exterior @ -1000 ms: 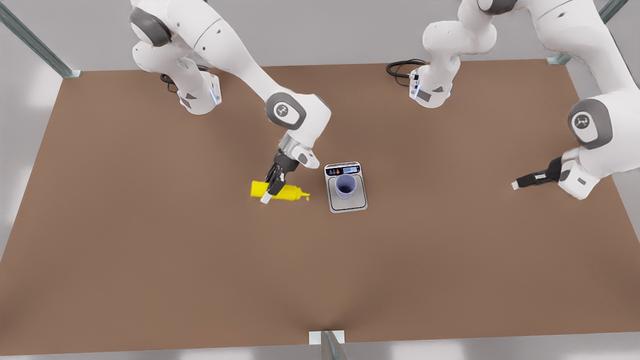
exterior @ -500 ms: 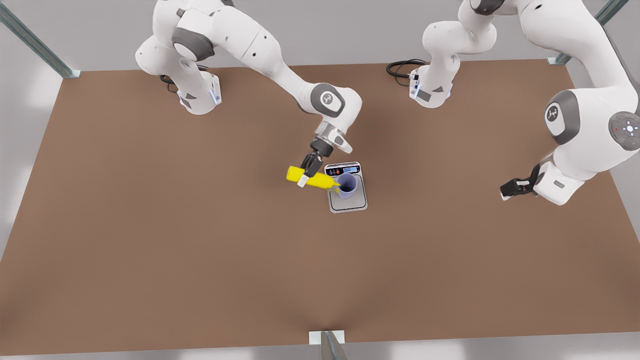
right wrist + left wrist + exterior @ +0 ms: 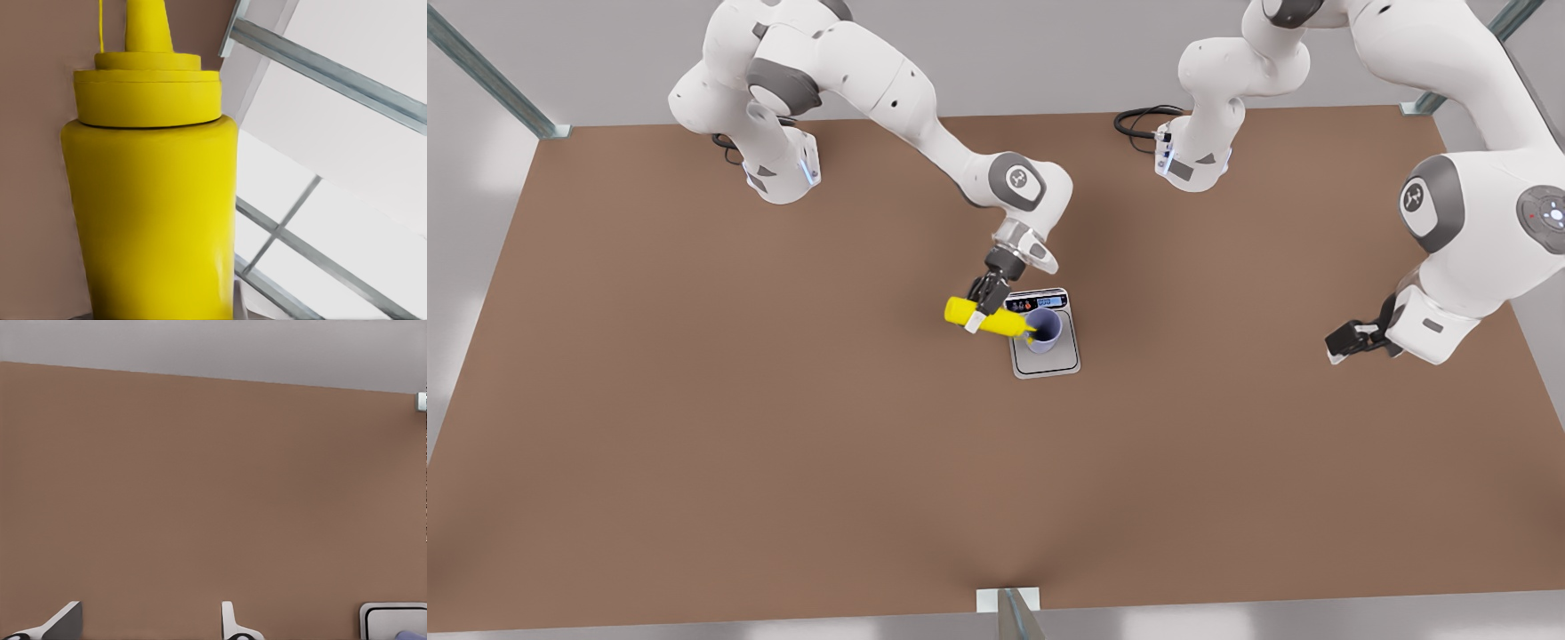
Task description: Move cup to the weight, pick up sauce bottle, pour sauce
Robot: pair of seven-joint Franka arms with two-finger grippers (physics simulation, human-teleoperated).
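Front view showed your right gripper (image 3: 980, 307) clamped across the sauce bottle (image 3: 985, 319), tipped nearly flat, its nozzle over the cup (image 3: 1043, 330) standing on the weight (image 3: 1045, 357). Your risk was sauce missing the rim, or the nozzle nudging the light cup over, if the wrist drifted. Your left gripper (image 3: 1352, 341) waited well apart at the front view's right, fingers (image 3: 230, 623) spread, empty.

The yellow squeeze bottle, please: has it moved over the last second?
Yes. The yellow squeeze bottle moved toward the front view's right, its nozzle now reaching the lavender cup.
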